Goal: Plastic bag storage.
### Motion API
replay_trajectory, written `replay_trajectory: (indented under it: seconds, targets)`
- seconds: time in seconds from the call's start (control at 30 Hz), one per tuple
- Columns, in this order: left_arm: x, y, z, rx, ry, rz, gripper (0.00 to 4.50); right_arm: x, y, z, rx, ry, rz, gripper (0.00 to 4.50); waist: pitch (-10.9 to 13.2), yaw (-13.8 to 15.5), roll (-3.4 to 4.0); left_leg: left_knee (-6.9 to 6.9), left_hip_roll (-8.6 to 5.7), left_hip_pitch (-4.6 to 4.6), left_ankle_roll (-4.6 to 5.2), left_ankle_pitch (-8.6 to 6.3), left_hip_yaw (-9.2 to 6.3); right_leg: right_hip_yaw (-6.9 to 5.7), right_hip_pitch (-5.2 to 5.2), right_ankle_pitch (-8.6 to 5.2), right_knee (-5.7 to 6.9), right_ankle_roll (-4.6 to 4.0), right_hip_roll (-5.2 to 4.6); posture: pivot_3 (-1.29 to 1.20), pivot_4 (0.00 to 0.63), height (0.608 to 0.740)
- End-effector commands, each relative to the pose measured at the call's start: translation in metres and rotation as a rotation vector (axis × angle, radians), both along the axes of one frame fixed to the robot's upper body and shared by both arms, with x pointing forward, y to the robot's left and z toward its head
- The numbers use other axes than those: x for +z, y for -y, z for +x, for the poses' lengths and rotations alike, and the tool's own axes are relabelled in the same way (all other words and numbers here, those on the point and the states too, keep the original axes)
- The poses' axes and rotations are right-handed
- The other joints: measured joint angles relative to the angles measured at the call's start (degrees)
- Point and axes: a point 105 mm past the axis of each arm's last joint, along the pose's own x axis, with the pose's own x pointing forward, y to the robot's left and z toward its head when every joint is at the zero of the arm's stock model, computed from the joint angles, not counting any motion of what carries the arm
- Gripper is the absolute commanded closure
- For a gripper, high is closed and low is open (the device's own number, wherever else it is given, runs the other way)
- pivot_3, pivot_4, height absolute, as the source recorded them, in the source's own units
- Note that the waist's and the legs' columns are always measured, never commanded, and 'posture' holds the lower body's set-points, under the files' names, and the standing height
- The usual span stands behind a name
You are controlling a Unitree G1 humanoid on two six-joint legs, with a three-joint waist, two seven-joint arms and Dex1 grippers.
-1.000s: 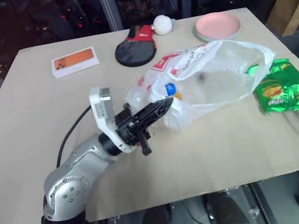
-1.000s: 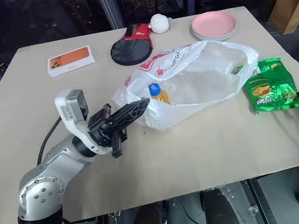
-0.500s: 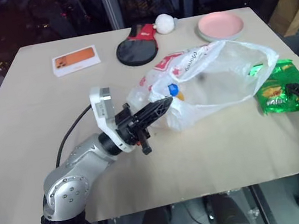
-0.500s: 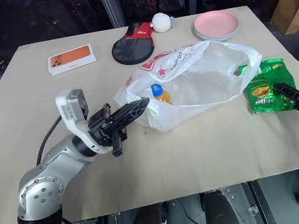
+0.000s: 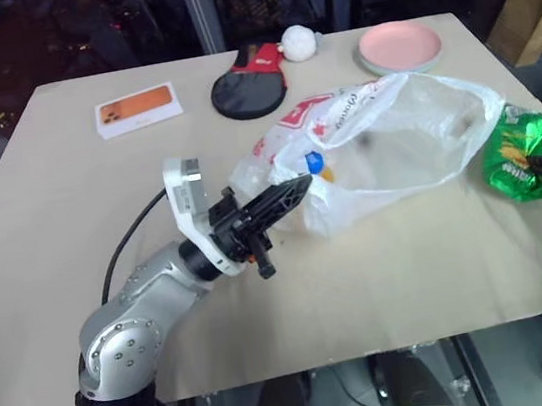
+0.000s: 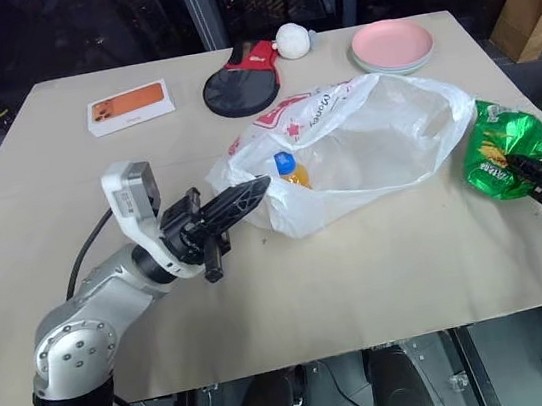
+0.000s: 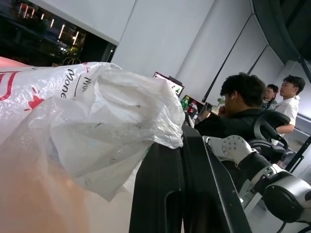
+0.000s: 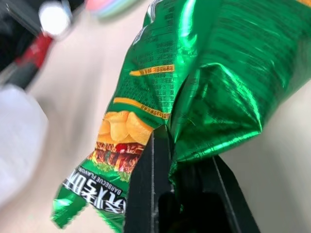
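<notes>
From the head views we see our left gripper (image 5: 295, 192) pinching the near edge of the plastic bag (image 5: 393, 135), whose body spreads away beyond the fingertips across the table (image 5: 67, 191). A bottle (image 6: 287, 168) with a blue cap sits inside the bag, just past that gripper. Our right gripper (image 6: 520, 166) is clamped on the green snack packet (image 6: 501, 150), just beside the bag's far end.

In the left wrist view, the fingers (image 7: 165, 194) are pressed together on a crumpled fold of the bag.

In the right wrist view, the fingers (image 8: 146, 189) are closed on the packet's crinkled foil.
</notes>
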Motion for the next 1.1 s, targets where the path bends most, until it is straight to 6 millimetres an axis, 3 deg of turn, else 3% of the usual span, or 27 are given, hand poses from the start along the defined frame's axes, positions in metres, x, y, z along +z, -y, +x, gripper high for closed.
replay_trajectory:
  seconds: [0.03,0.17,0.23,0.3,0.37,0.47,0.57,0.73,0.9,1.1]
  targets:
    - [0.004,0.001,-0.005,-0.023,0.026,-0.004,4.50,0.113,0.003,-0.018,0.038,0.443,0.099,4.34,0.04,-0.20,0.09,0.00,0.00,0.01,0.00,0.00,0.04,0.04,-0.01,0.00,0.00,0.00,0.00,0.00,0.150,0.740]
    - [0.004,0.001,-0.004,-0.029,0.025,-0.004,4.50,0.170,-0.034,-0.037,0.250,0.652,0.189,4.34,0.05,-0.22,0.06,-0.05,0.06,0.04,0.00,0.00,0.02,0.05,-0.02,0.00,0.02,0.00,0.07,0.00,0.150,0.740]
    - [0.004,0.001,-0.003,-0.032,0.024,-0.003,4.50,0.188,-0.070,-0.049,0.453,0.693,0.203,4.34,0.05,-0.15,0.04,-0.05,0.07,0.03,0.00,0.00,-0.01,0.02,-0.02,0.00,0.01,-0.01,0.08,0.00,0.150,0.740]
    - [0.003,0.002,-0.003,-0.038,0.026,-0.005,4.50,0.166,-0.130,-0.064,0.762,0.530,0.072,4.34,0.05,-0.02,0.04,-0.05,0.07,0.01,0.01,-0.01,0.00,0.02,-0.02,0.00,-0.01,-0.01,0.08,0.00,0.150,0.740]
    - [0.004,0.003,-0.003,-0.041,0.027,-0.007,4.50,0.138,-0.159,-0.075,0.929,0.358,-0.005,4.34,0.03,0.08,-0.07,-0.08,0.08,-0.01,0.02,-0.01,-0.02,-0.01,-0.02,-0.01,-0.06,-0.01,0.07,0.00,0.150,0.740]
    - [0.004,0.004,-0.005,-0.042,0.032,-0.008,4.50,0.102,-0.167,-0.080,1.008,0.144,-0.103,4.34,0.04,0.52,-0.11,-0.07,0.05,-0.12,0.02,-0.01,-0.07,-0.09,-0.02,0.00,-0.18,0.00,0.01,0.00,0.150,0.740]
    - [0.006,0.005,-0.009,-0.046,0.038,-0.014,4.50,0.076,-0.160,-0.083,1.043,-0.020,-0.199,4.34,0.05,1.05,-0.13,-0.05,-0.02,-0.16,0.02,-0.01,-0.01,-0.08,-0.02,0.00,-0.28,0.02,-0.09,0.00,0.150,0.740]
    - [0.006,0.004,-0.014,-0.057,0.037,-0.017,4.50,0.076,-0.154,-0.079,1.078,-0.049,-0.221,4.34,0.05,1.13,-0.14,-0.07,0.08,-0.09,0.02,-0.01,-0.02,-0.09,-0.02,0.00,-0.27,0.02,0.02,0.00,0.150,0.740]
    - [0.000,0.008,-0.025,-0.099,0.028,0.013,4.50,0.078,-0.158,-0.061,1.087,-0.054,-0.223,4.34,0.07,1.17,-0.16,-0.07,0.08,-0.09,0.02,-0.01,0.01,-0.05,-0.03,0.01,-0.27,0.01,0.02,0.00,0.150,0.740]
    - [-0.007,0.016,-0.031,-0.154,0.015,0.048,4.50,0.077,-0.182,-0.034,1.064,-0.138,-0.254,4.34,0.10,1.17,-0.23,-0.07,0.08,-0.10,0.01,-0.02,-0.02,-0.08,-0.04,0.01,-0.28,0.01,0.02,0.00,0.150,0.740]
